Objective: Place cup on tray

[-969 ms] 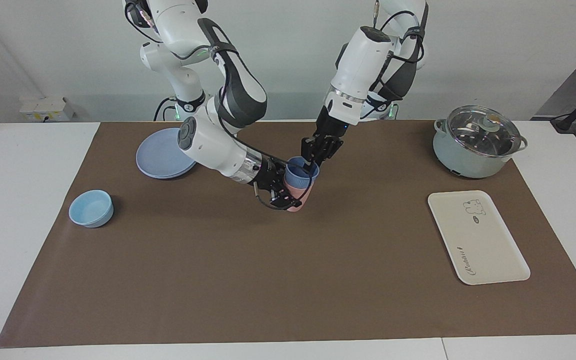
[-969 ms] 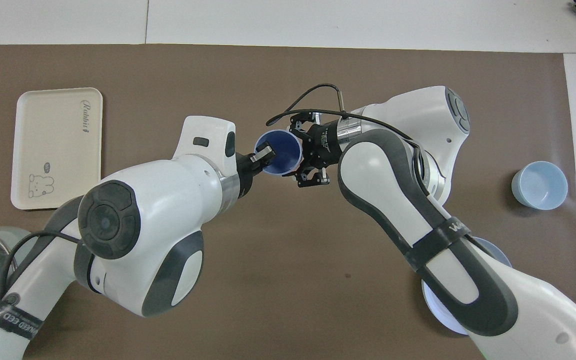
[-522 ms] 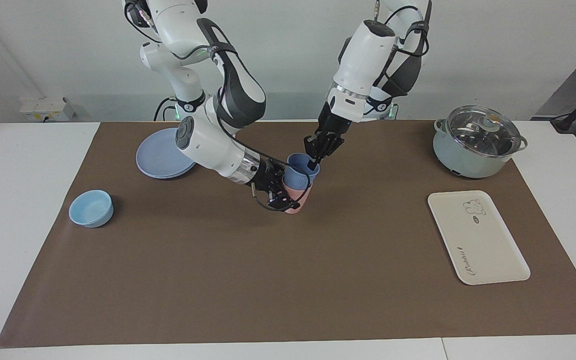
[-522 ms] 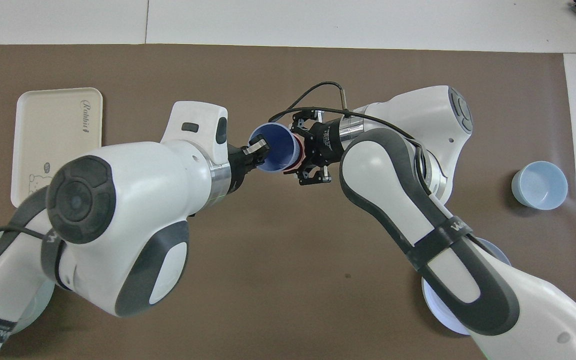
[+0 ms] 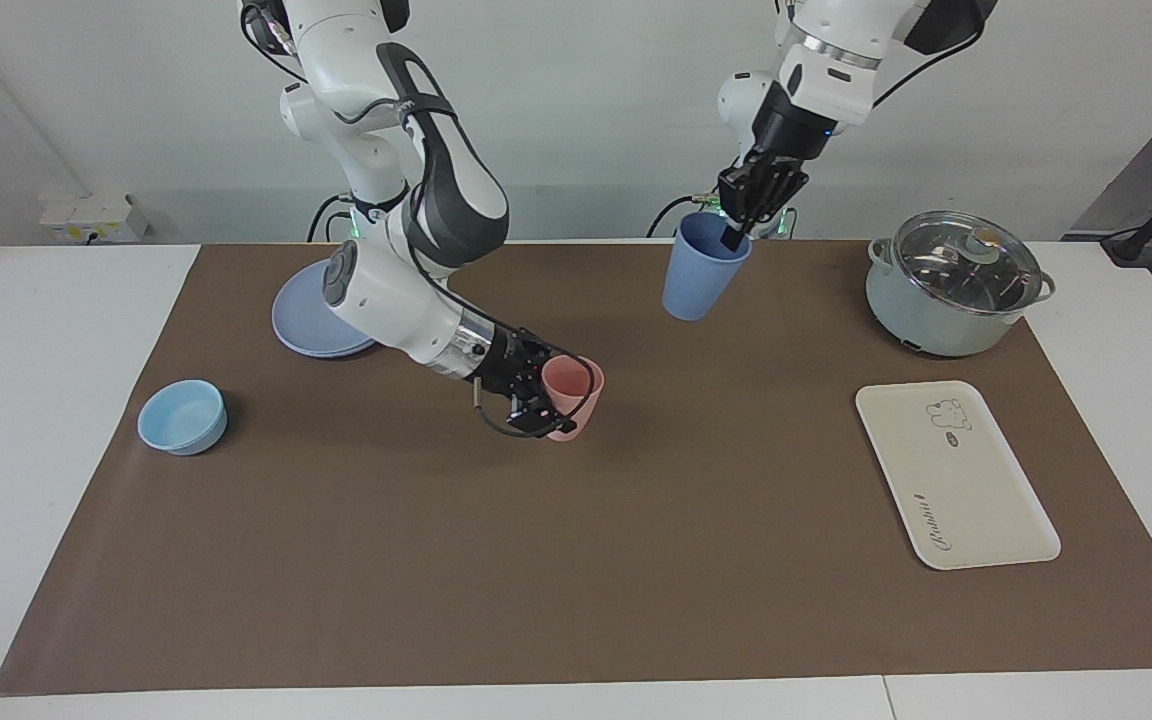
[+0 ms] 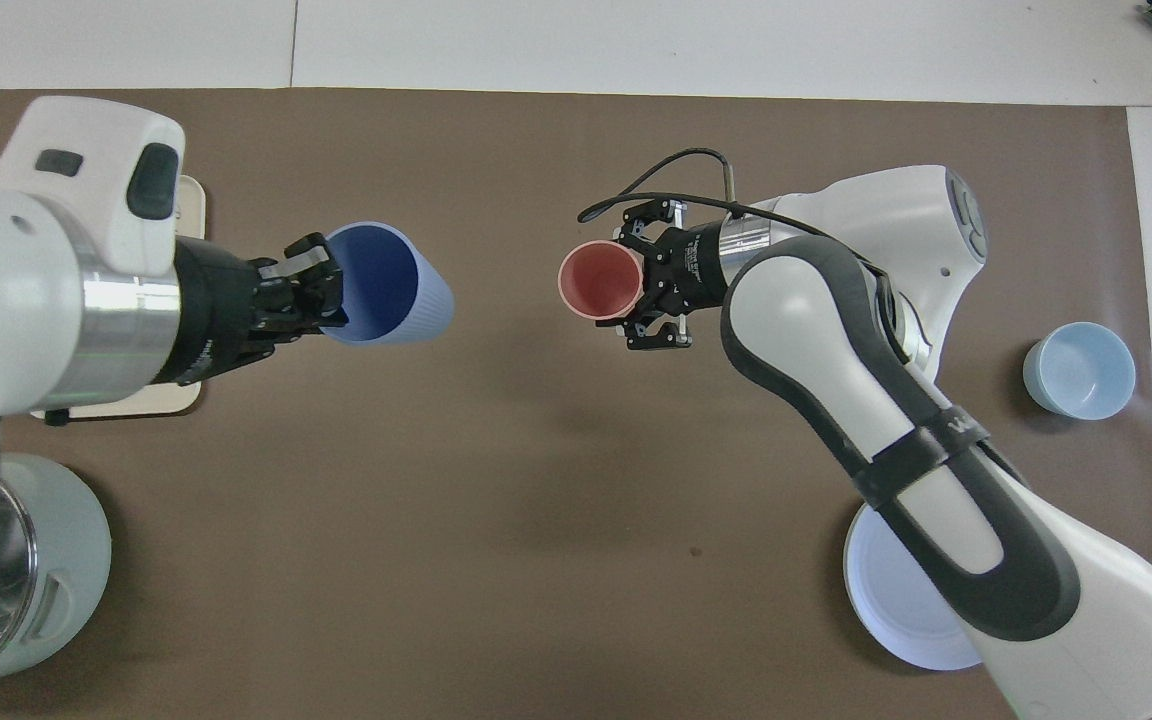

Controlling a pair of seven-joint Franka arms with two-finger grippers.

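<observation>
The left gripper's (image 5: 736,236) fingers are clamped on the rim of the cup (image 5: 701,267), one finger inside the mouth and one outside, and the periwinkle tumbler hangs from them in the air, tilted, over the brown mat (image 5: 576,560). In the overhead view that gripper (image 6: 321,290) grips the rim at the cup's (image 6: 391,285) nine o'clock, and the open mouth faces up. The tray (image 5: 954,472) lies flat on the mat toward the left arm's end of the table, at about four o'clock from the cup in the facing view, well apart from it; in the overhead view only strips of the tray (image 6: 191,205) show past the left arm. The right gripper (image 5: 536,395) has its fingers closed around the side of the pink cup (image 5: 571,397), which sits low over the mat's middle; whether its base touches the mat cannot be told. A lidded pot (image 5: 951,282) stands near the tray, nearer to the robots. At the right arm's end sit a round blue plate (image 5: 321,308) and a light-blue bowl (image 5: 182,416).
</observation>
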